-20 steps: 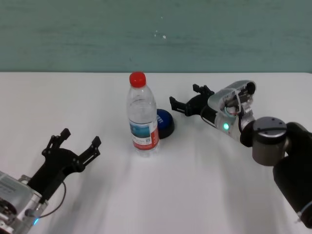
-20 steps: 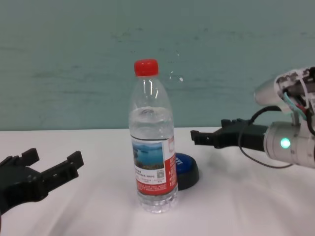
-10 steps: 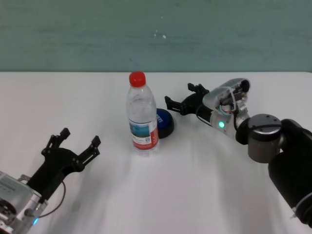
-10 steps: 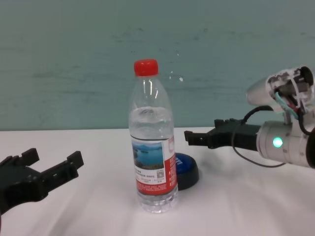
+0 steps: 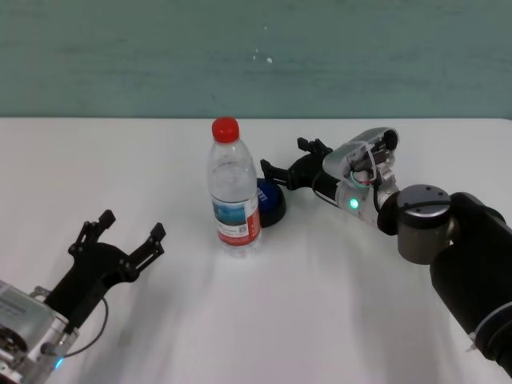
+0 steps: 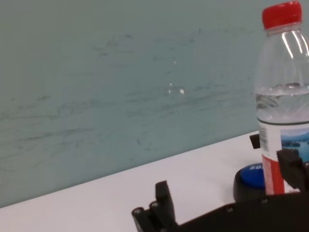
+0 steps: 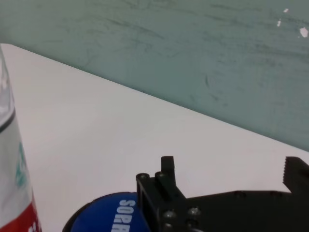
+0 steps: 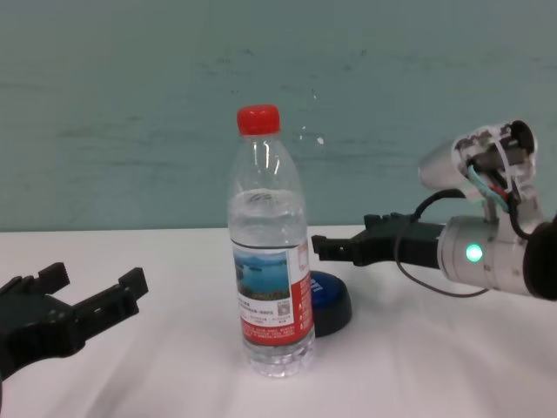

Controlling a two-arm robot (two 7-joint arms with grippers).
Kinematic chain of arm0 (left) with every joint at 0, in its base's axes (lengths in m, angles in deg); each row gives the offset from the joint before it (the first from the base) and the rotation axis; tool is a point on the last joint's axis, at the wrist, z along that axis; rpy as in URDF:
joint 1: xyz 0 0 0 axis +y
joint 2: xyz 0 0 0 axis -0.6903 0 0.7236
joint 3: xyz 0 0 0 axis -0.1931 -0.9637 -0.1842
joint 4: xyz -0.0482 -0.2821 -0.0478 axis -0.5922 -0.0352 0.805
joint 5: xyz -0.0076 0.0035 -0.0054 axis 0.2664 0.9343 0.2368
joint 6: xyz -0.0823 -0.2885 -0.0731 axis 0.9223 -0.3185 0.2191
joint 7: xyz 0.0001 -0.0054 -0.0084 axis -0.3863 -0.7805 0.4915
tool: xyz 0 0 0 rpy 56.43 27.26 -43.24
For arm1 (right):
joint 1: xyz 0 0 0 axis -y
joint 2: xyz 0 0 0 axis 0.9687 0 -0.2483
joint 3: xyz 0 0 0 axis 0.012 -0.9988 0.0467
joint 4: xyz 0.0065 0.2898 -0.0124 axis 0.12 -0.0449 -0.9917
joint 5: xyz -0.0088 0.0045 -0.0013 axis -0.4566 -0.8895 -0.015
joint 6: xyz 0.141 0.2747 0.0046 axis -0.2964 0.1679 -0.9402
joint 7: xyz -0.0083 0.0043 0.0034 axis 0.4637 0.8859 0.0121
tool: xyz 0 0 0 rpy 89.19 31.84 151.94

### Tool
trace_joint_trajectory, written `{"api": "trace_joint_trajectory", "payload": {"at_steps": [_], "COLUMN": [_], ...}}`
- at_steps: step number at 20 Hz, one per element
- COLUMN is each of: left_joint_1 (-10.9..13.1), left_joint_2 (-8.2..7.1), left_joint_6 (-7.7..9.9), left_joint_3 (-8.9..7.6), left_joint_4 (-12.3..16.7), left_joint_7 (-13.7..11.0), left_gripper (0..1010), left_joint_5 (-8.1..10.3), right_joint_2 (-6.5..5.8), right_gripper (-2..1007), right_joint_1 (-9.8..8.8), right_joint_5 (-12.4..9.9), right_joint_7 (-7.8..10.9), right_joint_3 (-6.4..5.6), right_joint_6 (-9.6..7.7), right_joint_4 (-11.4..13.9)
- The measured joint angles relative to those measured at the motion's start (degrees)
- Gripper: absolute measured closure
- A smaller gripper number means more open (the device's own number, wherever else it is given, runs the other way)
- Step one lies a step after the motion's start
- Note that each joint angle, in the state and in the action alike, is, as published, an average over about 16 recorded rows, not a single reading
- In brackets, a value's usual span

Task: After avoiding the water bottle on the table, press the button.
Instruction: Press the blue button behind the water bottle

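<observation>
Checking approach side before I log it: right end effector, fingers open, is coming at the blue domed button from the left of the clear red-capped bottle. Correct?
Not quite. The right end effector, fingers open, approaches the blue domed button from the right of the clear red-capped bottle, as the head view shows.

Scuffed teal wall (image 5: 256, 56) (a few white flecks) behind the white table's (image 5: 336, 320) far edge.
</observation>
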Motion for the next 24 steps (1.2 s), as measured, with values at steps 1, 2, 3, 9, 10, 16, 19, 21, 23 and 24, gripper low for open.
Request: {"api": "trace_joint_trajectory", "payload": {"at_steps": [1, 2, 3, 9, 10, 16, 19, 21, 23, 24], "left_joint_1": [0.00, 0.00, 0.00, 0.00, 0.00, 0.00, 0.00, 0.00, 0.00, 0.00], "left_joint_2": [0.00, 0.00, 0.00, 0.00, 0.00, 0.00, 0.00, 0.00, 0.00, 0.00], "left_joint_6": [0.00, 0.00, 0.00, 0.00, 0.00, 0.00, 0.00, 0.00, 0.00, 0.00], "left_joint_3": [0.00, 0.00, 0.00, 0.00, 0.00, 0.00, 0.00, 0.00, 0.00, 0.00], "left_joint_4": [0.00, 0.00, 0.00, 0.00, 0.00, 0.00, 0.00, 0.00, 0.00, 0.00], "left_joint_7": [0.00, 0.00, 0.00, 0.00, 0.00, 0.00, 0.00, 0.00, 0.00, 0.00], "left_gripper": [0, 0, 0, 0, 0, 0, 0, 0, 0, 0], "left_joint_5": [0.00, 0.00, 0.00, 0.00, 0.00, 0.00, 0.00, 0.00, 0.00, 0.00], "right_joint_2": [0.13, 0.26, 0.39, 1.13, 1.25, 1.86, 2.08, 2.21, 2.30, 2.34], "right_gripper": [1, 1, 1, 1, 1, 1, 1, 1, 1, 1], "right_joint_1": [0.22, 0.44, 0.65, 1.95, 2.15, 3.15, 3.48, 3.63, 3.73, 3.77], "right_joint_5": [0.02, 0.03, 0.05, 0.14, 0.15, 0.17, 0.20, 0.23, 0.27, 0.31], "right_joint_7": [0.09, 0.18, 0.27, 0.80, 0.89, 1.40, 1.59, 1.67, 1.71, 1.71], "right_joint_3": [0.08, 0.15, 0.22, 0.48, 0.50, 0.56, 0.55, 0.55, 0.55, 0.55], "right_joint_6": [0.09, 0.19, 0.28, 0.85, 0.96, 1.51, 1.72, 1.82, 1.88, 1.90], "right_joint_4": [-0.43, -0.85, -1.27, -4.00, -4.46, -6.83, -7.70, -8.14, -8.46, -8.58]}}
